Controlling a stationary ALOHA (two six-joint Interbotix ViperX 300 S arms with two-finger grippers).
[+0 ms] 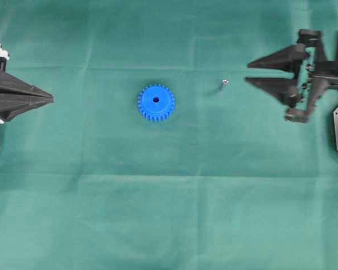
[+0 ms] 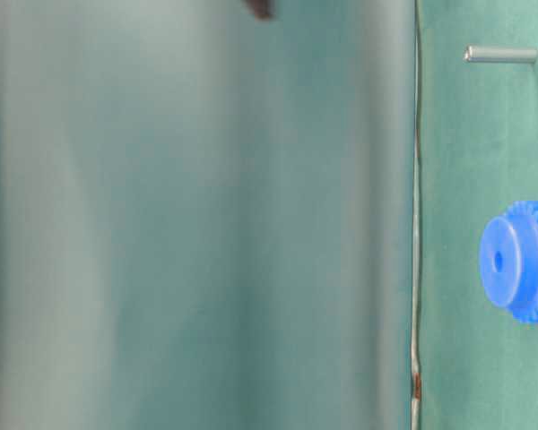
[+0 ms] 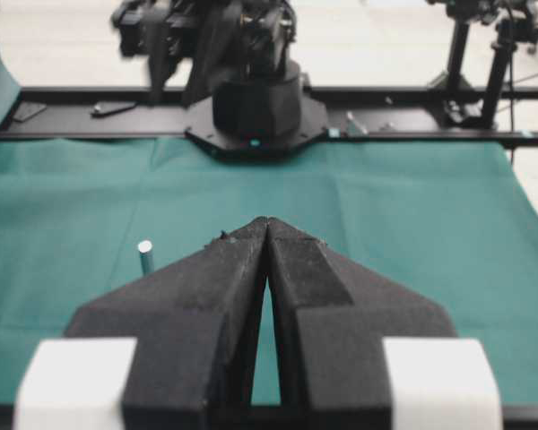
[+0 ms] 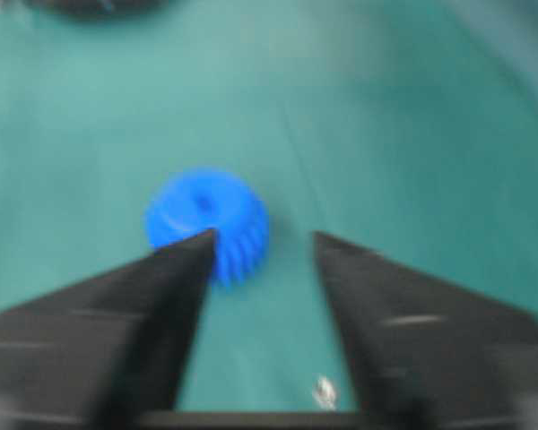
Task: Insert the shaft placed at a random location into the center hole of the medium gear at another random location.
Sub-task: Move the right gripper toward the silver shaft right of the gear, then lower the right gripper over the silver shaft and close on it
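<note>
gear (image 2: 522, 260): right side cut by table-level edge | gear (image 4: 208, 222): blurred in right wrist view, hole indistinct | shaft (image 4: 324, 391): blurred speck | left gripper (image 1: 49, 99): body cut by overhead edge

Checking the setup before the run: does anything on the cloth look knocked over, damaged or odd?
Nothing stands out. The shaft stands upright on the green cloth, apart from the medium gear, which lies flat with its center hole clear.

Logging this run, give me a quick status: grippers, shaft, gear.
Left gripper shut, right gripper open, both empty. Shaft upright on the cloth, apart from the medium gear; center hole empty. Nothing between them.
</note>
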